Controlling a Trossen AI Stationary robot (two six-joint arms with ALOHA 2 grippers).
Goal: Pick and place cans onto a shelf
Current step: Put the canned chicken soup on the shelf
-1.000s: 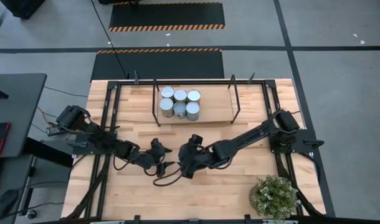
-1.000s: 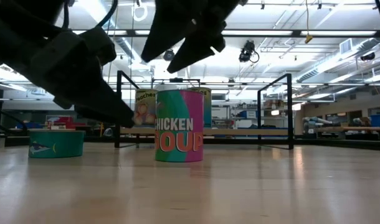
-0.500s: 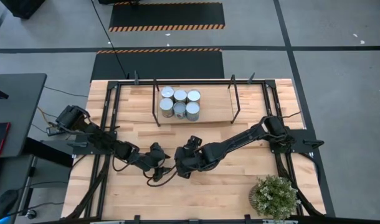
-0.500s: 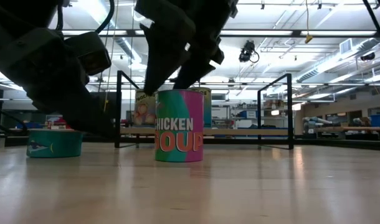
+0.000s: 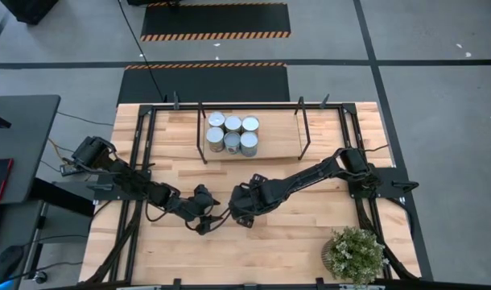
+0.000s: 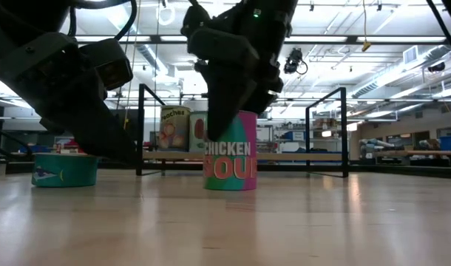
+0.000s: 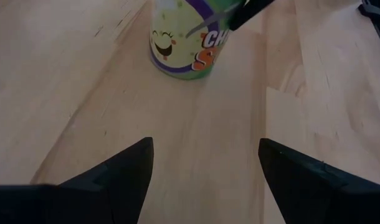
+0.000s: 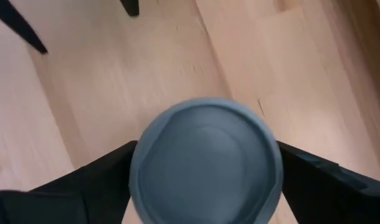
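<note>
The right pincer (image 8: 205, 186) straddles the chicken soup can (image 6: 231, 151), one dark finger on each side of its round blue-grey top (image 8: 205, 162); whether the fingers press the sides or sit just clear cannot be told. The can stands upright on the counter (image 6: 299, 222), its label banded teal, pink and green with big lettering, and a smiling face (image 7: 162, 43) shows on the side turned toward the left arm. The left pincer (image 7: 205, 168) is just beside it on the counter, fingers spread wide apart with nothing between them, pointing at the can. Beyond the left pincer a low teal tin (image 6: 65, 169) with a fish on its label sits on the counter.

Farther off from both pincers, the shelf (image 5: 278, 137) stands at the back of the counter, a light-wood board between thin black uprights. Six cans (image 5: 233, 134) with silver-white tops cluster at its left end, touching one another.

The counter is pale jointed wood. A potted plant (image 5: 356, 254) sits at its near right corner. Behind it the low view shows a large workshop with ceiling lights and benches.
</note>
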